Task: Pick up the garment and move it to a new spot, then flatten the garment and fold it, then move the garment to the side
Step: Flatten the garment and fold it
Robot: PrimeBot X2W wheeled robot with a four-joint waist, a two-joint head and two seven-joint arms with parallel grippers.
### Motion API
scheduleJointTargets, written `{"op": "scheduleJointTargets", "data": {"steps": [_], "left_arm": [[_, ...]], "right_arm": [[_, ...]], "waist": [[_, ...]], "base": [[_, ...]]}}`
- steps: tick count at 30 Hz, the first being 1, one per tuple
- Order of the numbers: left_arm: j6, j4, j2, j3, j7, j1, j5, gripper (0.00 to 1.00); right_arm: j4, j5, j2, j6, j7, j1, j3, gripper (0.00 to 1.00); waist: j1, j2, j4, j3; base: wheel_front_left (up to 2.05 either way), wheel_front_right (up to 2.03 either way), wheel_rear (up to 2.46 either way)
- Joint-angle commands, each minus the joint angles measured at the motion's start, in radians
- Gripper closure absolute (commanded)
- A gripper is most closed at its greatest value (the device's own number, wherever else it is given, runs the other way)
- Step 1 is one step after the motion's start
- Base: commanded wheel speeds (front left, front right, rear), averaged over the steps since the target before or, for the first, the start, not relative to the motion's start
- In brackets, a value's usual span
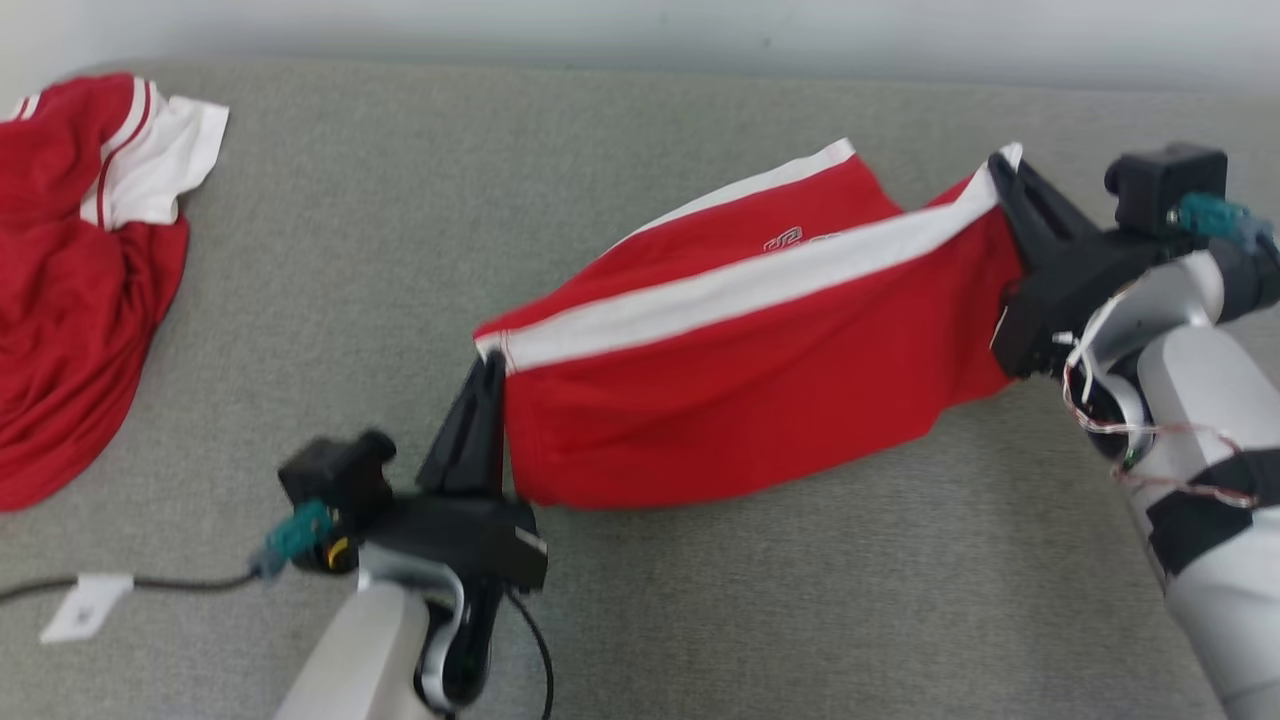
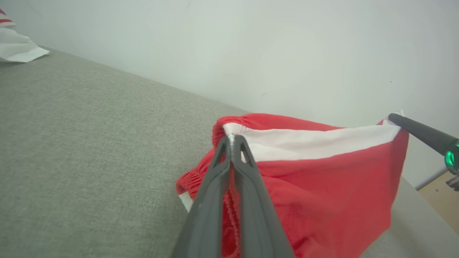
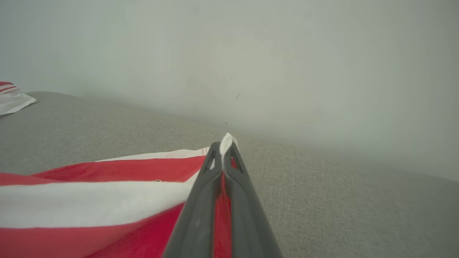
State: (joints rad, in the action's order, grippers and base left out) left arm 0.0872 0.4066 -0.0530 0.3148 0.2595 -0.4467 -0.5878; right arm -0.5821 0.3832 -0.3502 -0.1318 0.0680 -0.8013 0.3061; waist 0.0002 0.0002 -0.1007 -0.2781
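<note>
L/R jaws on opposite garment (image 1: 730, 400) ends

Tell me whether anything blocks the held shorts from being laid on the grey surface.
Nothing visible does. The left gripper and right gripper pinch the shorts at both ends; a second red garment lies apart, far left.

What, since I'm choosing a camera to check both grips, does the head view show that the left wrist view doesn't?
Head view: the whole red shorts stretched between the left gripper and right gripper, a printed logo, a cable with a white tag. Left wrist view: a close look at the pinch on the white stripe, the gathered waistband, some tan floor. Both: the shorts, the grey cushion, part of the other red-and-white garment.
</note>
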Motion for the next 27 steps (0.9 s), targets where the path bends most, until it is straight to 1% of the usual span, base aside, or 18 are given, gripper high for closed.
{"op": "scheduleJointTargets", "data": {"steps": [1,3,7,13,16,17,18,23,24,25,26,27], "left_arm": [[-0.002,0.008,0.001,-0.001,0.003,-0.018,-0.007,1.0],[-0.009,0.04,0.002,0.005,0.004,-0.068,-0.015,1.0],[-0.03,0.089,0.003,0.03,0.005,-0.139,-0.069,1.0],[-0.061,0.105,0.003,0.073,0.005,-0.19,-0.126,1.0],[-0.072,0.099,0.003,0.101,0.006,-0.198,-0.151,1.0],[-0.077,0.096,0.003,0.106,0.006,-0.202,-0.158,0.6],[-0.079,0.089,0.002,0.112,0.006,-0.205,-0.167,0.0],[-0.095,0.058,0.002,0.127,0.006,-0.191,-0.188,0.0],[-0.096,0.051,0.002,0.124,0.006,-0.185,-0.184,0.0],[-0.098,0.041,0.002,0.122,0.006,-0.179,-0.181,0.0],[-0.101,0.033,0.003,0.119,0.006,-0.172,-0.176,0.0],[-0.105,0.022,0.002,0.114,0.006,-0.163,-0.167,0.0]], "right_arm": [[-0.013,-0.009,-0.002,0.002,-0.01,-0.018,0.008,1.0],[-0.062,-0.015,-0.003,0.002,-0.02,-0.073,0.029,1.0],[-0.153,-0.025,0.014,0.002,-0.05,-0.158,0.067,1.0],[-0.283,-0.04,0.04,0.002,-0.092,-0.274,0.105,1.0],[-0.341,-0.047,0.042,0.002,-0.113,-0.319,0.118,1.0],[-0.359,-0.048,0.045,0.002,-0.12,-0.33,0.122,1.0],[-0.377,-0.049,0.045,0.002,-0.128,-0.339,0.125,1.0],[-0.468,-0.062,0.046,0.002,-0.169,-0.378,0.125,1.0],[-0.485,-0.065,0.048,0.002,-0.178,-0.385,0.124,0.98],[-0.5,-0.072,0.047,0.002,-0.189,-0.389,0.123,0.34],[-0.519,-0.076,0.044,0.002,-0.201,-0.395,0.116,0.0],[-0.535,-0.079,0.041,0.002,-0.216,-0.401,0.107,0.0]], "waist": [[-0.0002,-0.0002,-0.038,-0.041],[-0.0002,-0.0002,-0.05,-0.063],[-0.0002,-0.0002,-0.065,-0.093],[-0.0002,-0.0002,-0.089,-0.127],[-0.0002,-0.0002,-0.11,-0.139],[-0.0002,-0.0002,-0.116,-0.141],[-0.0002,-0.0002,-0.123,-0.143],[-0.0002,-0.0002,-0.158,-0.142],[-0.0002,-0.0002,-0.163,-0.141],[-0.0002,-0.0002,-0.169,-0.14],[-0.0002,-0.0002,-0.173,-0.138],[-0.0002,-0.0002,-0.177,-0.136]], "base": [[0.0,0.0,0.0],[0.0,0.0,0.0],[0.0,0.0,0.0],[0.0,0.0,0.0],[0.0,0.0,0.0],[0.0,0.0,0.0],[0.0,0.0,0.0],[0.0,0.0,0.0],[0.0,0.0,0.0],[0.0,0.0,0.0],[0.0,0.0,0.0],[0.0,0.0,0.0]]}}
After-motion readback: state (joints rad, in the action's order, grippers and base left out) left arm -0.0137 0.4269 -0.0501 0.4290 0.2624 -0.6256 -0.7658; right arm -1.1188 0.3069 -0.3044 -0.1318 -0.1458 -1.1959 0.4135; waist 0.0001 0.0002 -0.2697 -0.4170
